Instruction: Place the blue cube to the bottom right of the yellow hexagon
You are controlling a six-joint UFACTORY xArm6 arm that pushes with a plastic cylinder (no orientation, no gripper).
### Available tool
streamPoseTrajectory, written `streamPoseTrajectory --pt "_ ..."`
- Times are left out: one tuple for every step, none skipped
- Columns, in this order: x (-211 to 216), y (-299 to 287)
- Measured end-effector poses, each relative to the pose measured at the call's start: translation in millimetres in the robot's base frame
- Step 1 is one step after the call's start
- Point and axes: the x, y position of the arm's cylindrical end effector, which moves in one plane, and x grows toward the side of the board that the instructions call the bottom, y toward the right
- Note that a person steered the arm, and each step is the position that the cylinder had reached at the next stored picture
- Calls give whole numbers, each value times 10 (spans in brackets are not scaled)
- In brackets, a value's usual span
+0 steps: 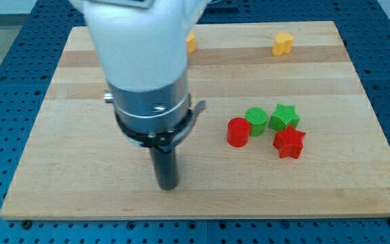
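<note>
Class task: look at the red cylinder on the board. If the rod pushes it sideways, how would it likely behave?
The red cylinder stands squat on its flat end, so it would probably slide, not tip. It seems to touch the green cylinder, so a rightward push would likely shift both. My tip stands well left, touching neither.

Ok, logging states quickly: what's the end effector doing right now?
My tip: bare rod, holding nothing, touching no block, left of the red cylinder. No blue cube visible.

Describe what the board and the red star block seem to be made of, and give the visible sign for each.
Board: likely pale wood with a smooth, faintly satin finish; long grain streaks and joined strips show. Red star block: probably painted wood or moulded plastic; the colour is flat, even and matte, with no grain visible, so it stays open.
</note>
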Motion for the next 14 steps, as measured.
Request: streamPoseTrajectory --pt "-61 -48" --pt "-179 -40" --pt "-352 -40" --pt "-532 -40" --pt "-748 -40" --pt "-1026 -41" --pt "-1429 -102" --pt "-1877 -143" --pt "-2228 -144" --pt "-2306 -103" --pt "-2353 94" --pt "-2660 -88" --pt "-2786 -449" --pt "-2786 -544"
